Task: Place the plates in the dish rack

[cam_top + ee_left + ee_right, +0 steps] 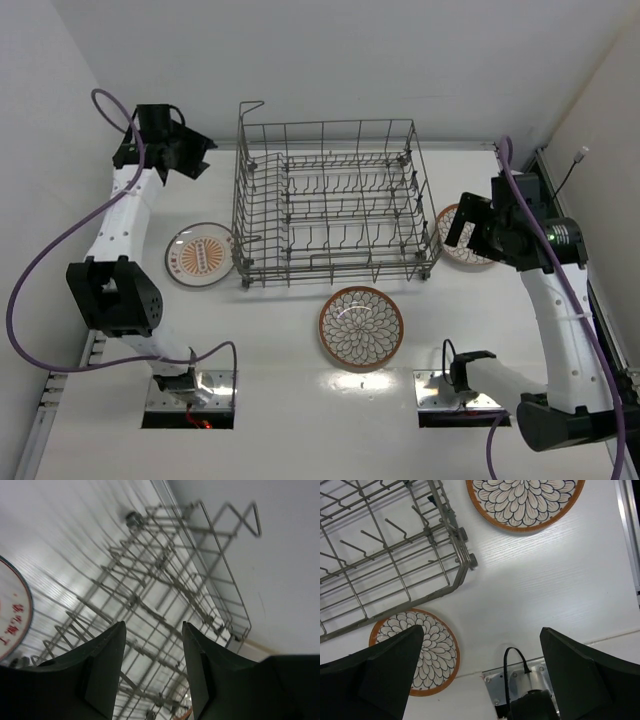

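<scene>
3 plates lie flat on the table outside the dish rack.

The dish rack stands at the far middle of the table. The sunburst plate lies just beside its left near corner. A petal plate lies near of it. Another petal plate lies at its right, partly under the right gripper. The left gripper hangs beside the rack's far left corner.

White arm links, black joint housings, purple cables, dark wedge-shaped end effector fingers, silver base plates
</scene>
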Robot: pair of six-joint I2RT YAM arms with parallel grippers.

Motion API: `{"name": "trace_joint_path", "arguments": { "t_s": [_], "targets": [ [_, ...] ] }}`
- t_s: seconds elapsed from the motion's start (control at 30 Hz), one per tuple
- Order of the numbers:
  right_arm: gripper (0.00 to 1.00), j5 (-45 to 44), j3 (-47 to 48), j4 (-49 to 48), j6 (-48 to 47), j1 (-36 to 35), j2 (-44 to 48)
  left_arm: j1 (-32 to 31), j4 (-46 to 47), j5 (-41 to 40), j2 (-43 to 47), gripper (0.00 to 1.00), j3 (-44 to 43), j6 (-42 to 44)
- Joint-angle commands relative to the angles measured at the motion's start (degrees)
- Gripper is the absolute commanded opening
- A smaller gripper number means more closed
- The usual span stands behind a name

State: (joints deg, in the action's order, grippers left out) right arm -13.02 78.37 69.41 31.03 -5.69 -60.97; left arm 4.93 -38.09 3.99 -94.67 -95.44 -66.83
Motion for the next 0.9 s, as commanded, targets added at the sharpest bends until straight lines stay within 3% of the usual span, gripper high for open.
{"name": "trace_joint_path", "arguments": {
  "t_s": [0.0, 0.13, 0.4, 0.57, 0.7, 0.8, 0.87],
  "targets": [
    [1.0, -3.42, 1.26, -0.15, 1.05, 0.33, 0.68, -4.83, -0.84, 1.99, 3.79, 0.46, -1.34, -0.94],
    [1.0, -4.56, 1.78, -0.15, 1.05, 0.33, 0.15, -9.31, -1.37, 1.99, 7.21, 0.46, 1.39, 0.2],
    [1.0, -6.77, 5.91, 0.55, 1.05, 3.05, -6.61, -16.0, -6.04, -6.27, 15.82, 0.46, 5.34, 4.16],
    [1.0, 2.01, 5.05, -2.43, 1.05, 15.16, -11.62, -18.63, -8.05, -7.5, 20.22, 0.46, 9.39, 4.16],
    [1.0, 11.68, 0.84, -5.24, 1.05, 25.8, -14.61, -22.85, -9.98, -13.54, 23.39, 0.46, 9.39, 4.68],
    [1.0, 13.53, -1.19, -5.77, 1.58, 31.7, -16.02, -28.38, -9.99, -18.21, 26.63, 0.58, 10.18, 5.3],
    [1.0, 16.42, -3.48, -7.08, 1.58, 35.9, -17.25, -33.13, -9.12, -19.8, 28.39, 0.61, 12.28, 7.49]
  ]
}}
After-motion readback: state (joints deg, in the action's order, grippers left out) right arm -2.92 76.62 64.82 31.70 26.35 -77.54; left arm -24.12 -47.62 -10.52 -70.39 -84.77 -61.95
